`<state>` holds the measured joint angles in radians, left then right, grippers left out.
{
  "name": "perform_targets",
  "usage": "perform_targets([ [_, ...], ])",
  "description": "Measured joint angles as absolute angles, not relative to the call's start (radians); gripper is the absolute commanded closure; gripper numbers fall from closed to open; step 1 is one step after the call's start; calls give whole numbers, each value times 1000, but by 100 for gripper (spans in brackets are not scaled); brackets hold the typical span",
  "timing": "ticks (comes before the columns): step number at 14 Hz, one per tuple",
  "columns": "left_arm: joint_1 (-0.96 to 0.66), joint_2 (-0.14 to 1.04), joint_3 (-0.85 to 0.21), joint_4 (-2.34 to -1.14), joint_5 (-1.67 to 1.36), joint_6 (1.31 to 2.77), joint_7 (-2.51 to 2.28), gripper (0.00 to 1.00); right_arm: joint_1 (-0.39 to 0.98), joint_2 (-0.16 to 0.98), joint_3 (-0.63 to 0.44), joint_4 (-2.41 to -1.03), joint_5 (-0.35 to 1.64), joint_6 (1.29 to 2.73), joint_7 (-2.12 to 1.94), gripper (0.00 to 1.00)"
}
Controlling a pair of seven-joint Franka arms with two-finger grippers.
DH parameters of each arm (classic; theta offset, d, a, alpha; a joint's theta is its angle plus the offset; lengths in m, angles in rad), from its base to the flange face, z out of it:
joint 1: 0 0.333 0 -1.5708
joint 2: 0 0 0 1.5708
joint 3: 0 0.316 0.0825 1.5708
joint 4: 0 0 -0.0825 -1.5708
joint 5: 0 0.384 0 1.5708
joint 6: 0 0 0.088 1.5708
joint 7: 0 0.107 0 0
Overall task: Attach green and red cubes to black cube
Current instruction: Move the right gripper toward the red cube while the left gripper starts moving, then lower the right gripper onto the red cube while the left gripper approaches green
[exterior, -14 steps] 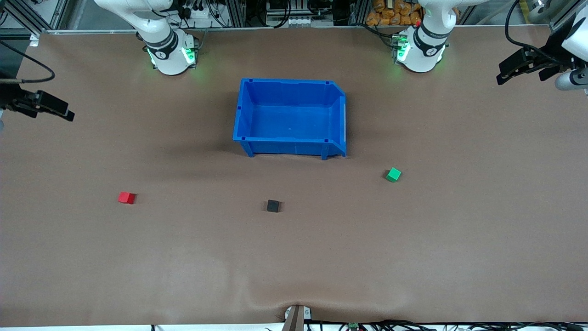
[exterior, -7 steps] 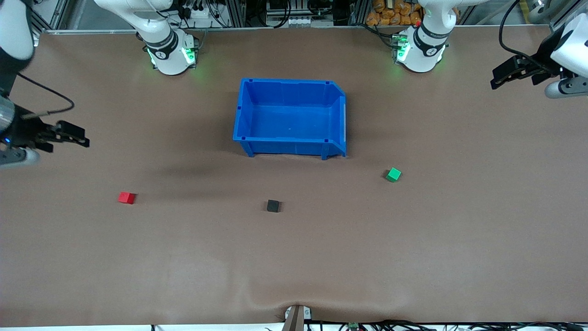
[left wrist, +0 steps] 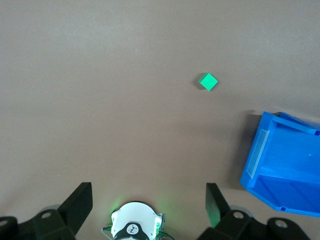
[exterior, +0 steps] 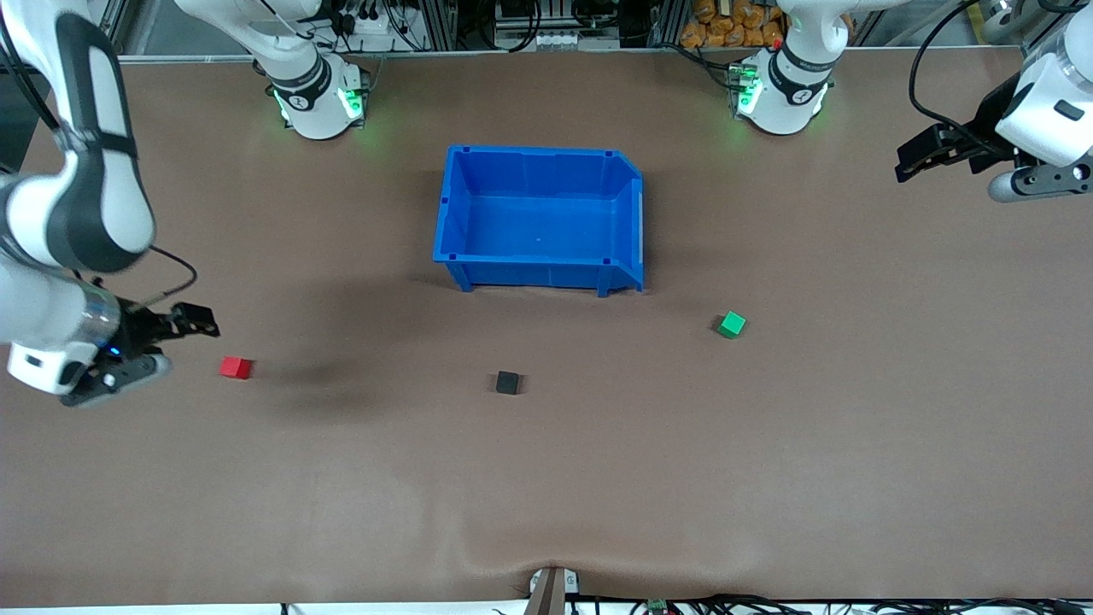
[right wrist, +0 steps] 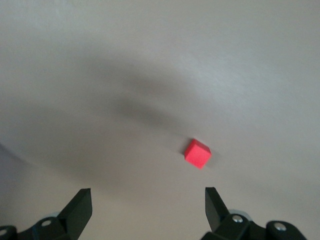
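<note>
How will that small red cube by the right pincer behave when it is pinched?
The small bright red cube looks solid with flat faces, so it will probably stay stiff and not roll. It seems light, so a nudge from the open right pincer may slide it on the brown table mat. Its smooth sides might slip.

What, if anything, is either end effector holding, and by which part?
Nothing is held. The right end effector is open near the red cube; the left end effector is open, high above the table.
</note>
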<state>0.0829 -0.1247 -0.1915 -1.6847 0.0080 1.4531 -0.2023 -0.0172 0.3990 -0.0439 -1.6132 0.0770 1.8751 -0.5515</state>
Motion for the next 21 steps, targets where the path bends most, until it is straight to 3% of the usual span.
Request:
perform_targets([
  [5, 82, -123, -201, -1710, 8, 1473, -221, 0, -29, 447, -49, -1632, 106, 1897, -784, 0],
  [10, 82, -121, -223, -1772, 8, 1555, -268, 0, -85, 529, -52, -1697, 106, 2098, -941, 0],
  [21, 81, -64, -275, -2037, 8, 1902, -426, 0, -91, 569, -57, -1742, 107, 2114, -513, 0],
])
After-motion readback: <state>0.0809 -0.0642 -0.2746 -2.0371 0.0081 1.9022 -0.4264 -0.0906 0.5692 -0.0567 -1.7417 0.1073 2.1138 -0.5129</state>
